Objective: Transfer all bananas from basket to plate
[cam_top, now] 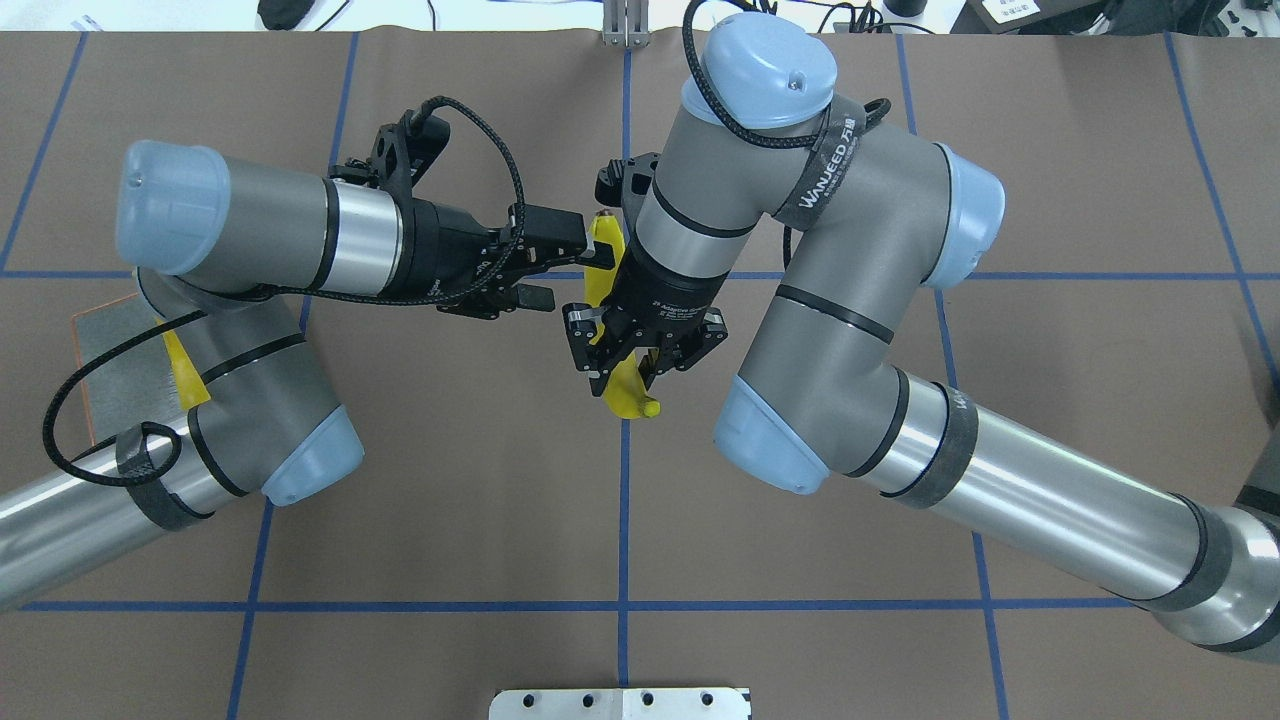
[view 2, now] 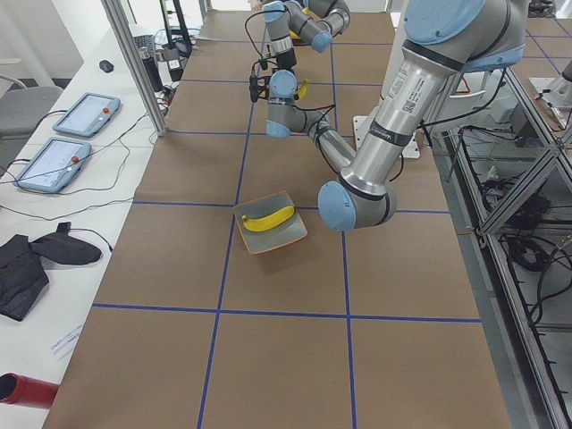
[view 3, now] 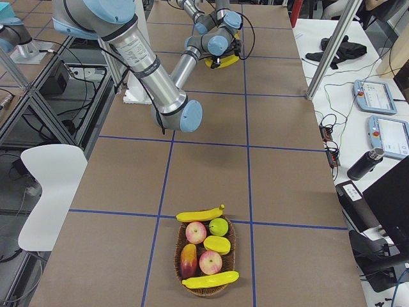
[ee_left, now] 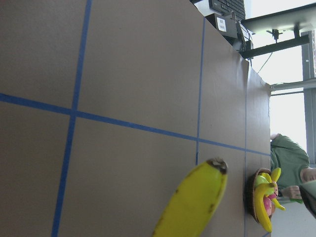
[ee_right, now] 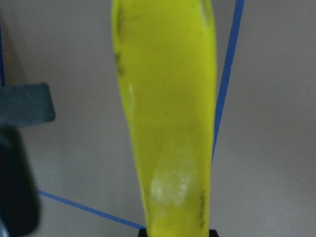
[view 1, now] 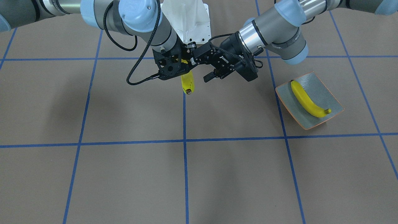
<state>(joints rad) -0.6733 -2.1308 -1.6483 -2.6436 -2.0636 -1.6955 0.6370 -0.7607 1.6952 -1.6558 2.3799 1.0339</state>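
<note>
Yellow, glossy, probably light and firm yet slick, so best pinching the banana (cam_top: 632,400) across its thick middle. Held aloft over the table (cam_top: 450,500) by the clamped right hand (cam_top: 625,375), with the left hand (cam_top: 568,266) spread open alongside.

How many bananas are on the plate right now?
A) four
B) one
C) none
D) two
B: just one banana lies on the plate; the held banana hangs in the right pincer, above the table.
</note>
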